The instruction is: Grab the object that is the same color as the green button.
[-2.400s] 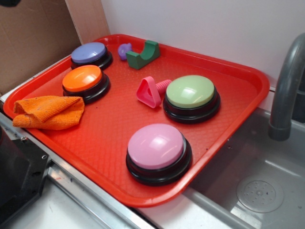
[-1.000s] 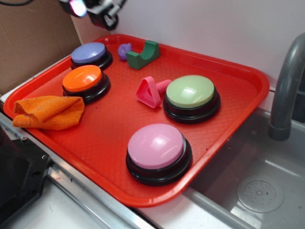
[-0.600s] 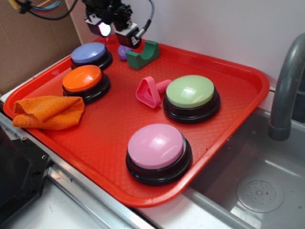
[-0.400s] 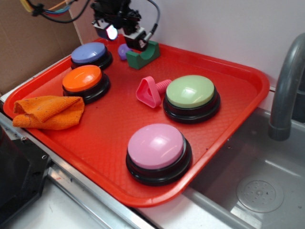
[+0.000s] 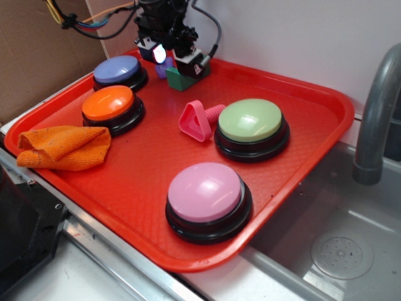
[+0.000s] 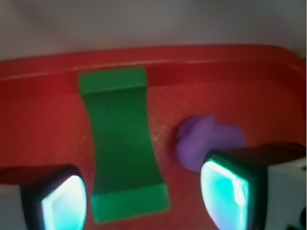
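Green arch block [image 6: 124, 143] lies flat on the red tray [image 6: 268, 100], its notched face turned up in the wrist view, one end near the tray's raised back rim and the other reaching down between the two fingers. Those fingers [image 6: 60, 199] are spread wide, their glowing pads standing on either side of the block's near end with tray floor showing between each pad and the block; neither pad touches it. In the exterior view the gripper [image 5: 178, 63] hangs right over the block [image 5: 178, 80] at the far edge of the tray [image 5: 313, 144], hiding most of it.

Just beyond the right-hand pad in the wrist view, close beside the block but apart from it, sits a small purple piece [image 6: 206, 141], partly covered by that finger.

Farther from the fingers, toward the middle of the tray, a pink toy screw [image 5: 199, 120] lies with its triangular head upright, its shank pointing at the green button [image 5: 251, 128]. A purple button [image 5: 119, 72] sits near the gripper, an orange button [image 5: 111, 108] just in front of that, and a pink button [image 5: 207, 199] at the near edge. An orange cloth [image 5: 62, 147] lies crumpled beside the orange button. A grey faucet [image 5: 376, 119] rises over the sink [image 5: 338, 244] beyond the tray.
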Action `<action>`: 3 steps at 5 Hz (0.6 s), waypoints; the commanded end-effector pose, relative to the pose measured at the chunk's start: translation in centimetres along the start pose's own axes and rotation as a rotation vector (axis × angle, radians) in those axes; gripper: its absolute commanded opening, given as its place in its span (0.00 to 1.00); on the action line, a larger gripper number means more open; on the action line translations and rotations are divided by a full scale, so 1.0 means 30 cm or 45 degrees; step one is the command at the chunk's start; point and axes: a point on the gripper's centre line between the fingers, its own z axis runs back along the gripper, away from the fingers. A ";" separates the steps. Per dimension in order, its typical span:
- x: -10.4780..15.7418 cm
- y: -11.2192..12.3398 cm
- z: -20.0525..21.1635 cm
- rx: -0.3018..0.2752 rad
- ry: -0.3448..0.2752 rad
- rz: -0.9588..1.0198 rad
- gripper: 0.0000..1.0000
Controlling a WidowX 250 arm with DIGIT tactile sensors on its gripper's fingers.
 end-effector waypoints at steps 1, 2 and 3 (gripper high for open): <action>0.028 -0.016 0.019 -0.007 -0.054 -0.014 1.00; 0.024 -0.028 0.029 0.011 -0.067 -0.001 0.00; 0.017 -0.048 0.036 0.018 -0.067 -0.009 0.00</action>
